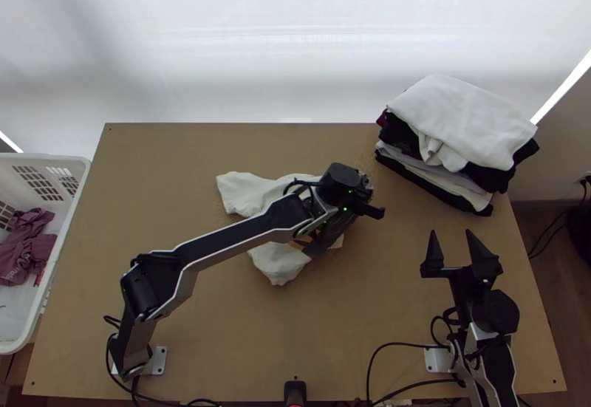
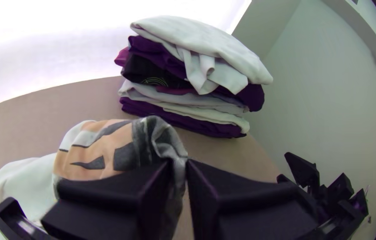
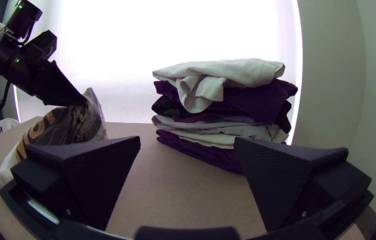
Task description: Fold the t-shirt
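at the left edge, a white basket (image 1: pixel 46 158) holds maroon cloth (image 1: pixel 26 248). mid-worktop (image 1: pixel 347 311), a white shirt (image 1: pixel 240 191) with an orange and dark print lies bunched, its loose white parts spilling to the left and toward the near edge. at its right side, the left end effector (image 2: pixel 179 163) is closed on a gathered grey part, lifting it a little off the surface. farther right, a stack of folded clothes stands at the far corner, white on top (image 1: pixel 465 119). nearer, the right end effector (image 1: pixel 451 233) is wide apart and empty, well away from the shirt.

the step in hand seems to be opening out the shirt before any fold. the next move likely calls for the right end effector to take a second edge, so both can spread it flat.
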Robot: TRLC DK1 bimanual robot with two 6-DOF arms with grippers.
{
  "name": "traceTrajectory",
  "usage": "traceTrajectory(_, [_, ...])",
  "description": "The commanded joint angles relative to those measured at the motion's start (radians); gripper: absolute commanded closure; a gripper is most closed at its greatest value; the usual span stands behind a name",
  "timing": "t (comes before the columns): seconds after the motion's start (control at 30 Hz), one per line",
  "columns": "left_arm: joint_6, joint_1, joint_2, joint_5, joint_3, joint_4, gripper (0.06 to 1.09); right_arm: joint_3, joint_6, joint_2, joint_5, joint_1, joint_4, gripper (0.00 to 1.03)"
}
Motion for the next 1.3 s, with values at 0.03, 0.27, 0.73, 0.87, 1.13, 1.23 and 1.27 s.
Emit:
traceTrajectory(0.03, [0.027, -0.008, -0.033, 0.007, 0.069, 0.011, 0.1, -0.019, 0.017, -0.005, -0.002, -0.003, 0.011, 0.04])
traceTrajectory(0.27, [0.049, 0.101, -0.245, 0.021, 0.033, -0.018, 0.1, -0.019, 0.017, -0.005, -0.002, -0.003, 0.011, 0.04])
traceTrajectory(0.73, [0.185, 0.505, -0.564, 0.07, -0.087, -0.268, 0.1, -0.019, 0.017, -0.005, -0.002, -0.003, 0.011, 0.04])
traceTrajectory(0.87, [0.199, 0.589, -0.656, 0.073, -0.162, -0.305, 0.1, -0.02, 0.017, -0.005, -0.002, -0.003, 0.011, 0.04])
traceTrajectory(1.13, [0.161, 0.609, -0.714, 0.125, -0.351, -0.464, 0.1, -0.02, 0.017, -0.005, -0.002, -0.003, 0.011, 0.04])
traceTrajectory(1.23, [0.157, 0.597, -0.673, 0.128, -0.391, -0.53, 0.11, -0.019, 0.017, -0.005, -0.002, -0.003, 0.011, 0.04])
traceTrajectory(1.27, [0.157, 0.597, -0.652, 0.129, -0.395, -0.557, 0.11, -0.019, 0.017, -0.005, -0.002, -0.003, 0.011, 0.04])
